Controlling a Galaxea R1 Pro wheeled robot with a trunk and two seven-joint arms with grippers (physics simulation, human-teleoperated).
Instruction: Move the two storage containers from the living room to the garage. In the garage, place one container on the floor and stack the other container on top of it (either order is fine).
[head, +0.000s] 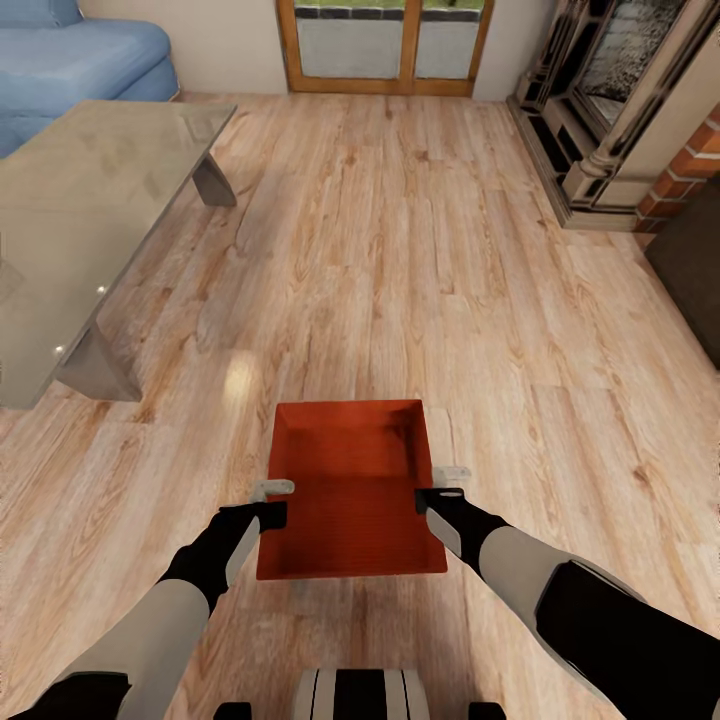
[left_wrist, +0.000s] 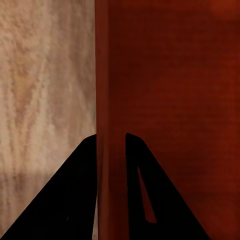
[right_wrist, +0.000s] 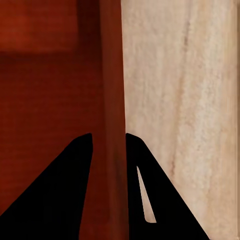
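Where claws grip, one bin (head: 350, 490).

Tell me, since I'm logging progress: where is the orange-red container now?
In the head view, the container is low and centre over the wood floor, between the left gripper and right gripper, each straddling a side wall.

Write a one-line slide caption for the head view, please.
Both grippers, left and right, grip an orange-red storage container over wood plank flooring.

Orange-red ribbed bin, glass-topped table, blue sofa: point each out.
Orange-red ribbed bin (head: 345, 500), head view, inner floor.
Glass-topped table (head: 90, 200), head view, glass top.
Blue sofa (head: 75, 60), head view, seat cushion.
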